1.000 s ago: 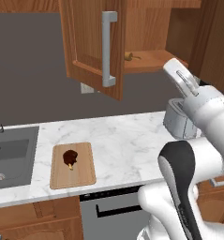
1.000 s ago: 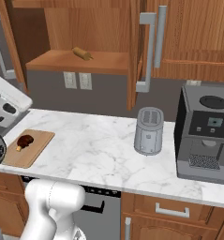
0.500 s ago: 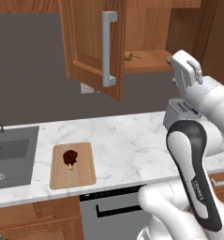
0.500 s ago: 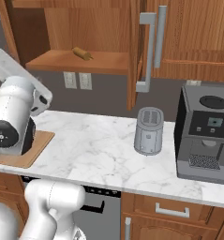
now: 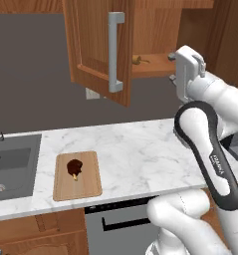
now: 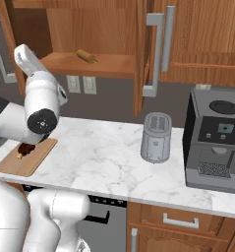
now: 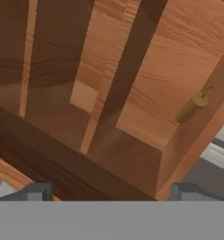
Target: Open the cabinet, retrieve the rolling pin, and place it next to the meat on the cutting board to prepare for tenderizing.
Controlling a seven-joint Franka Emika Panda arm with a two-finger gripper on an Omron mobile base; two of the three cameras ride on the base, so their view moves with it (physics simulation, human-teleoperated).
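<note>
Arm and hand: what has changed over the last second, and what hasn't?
The arm has swung up and round, lifting the open, empty hand toward the open cabinet; nothing was gripped or released. The rolling pin stayed on the shelf, the meat on the cutting board, the doors open.

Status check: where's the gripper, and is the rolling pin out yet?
Gripper open, empty, raised toward the open cabinet. Rolling pin still on the shelf. Meat waiting on cutting board. Nothing blocking the shelf.
</note>
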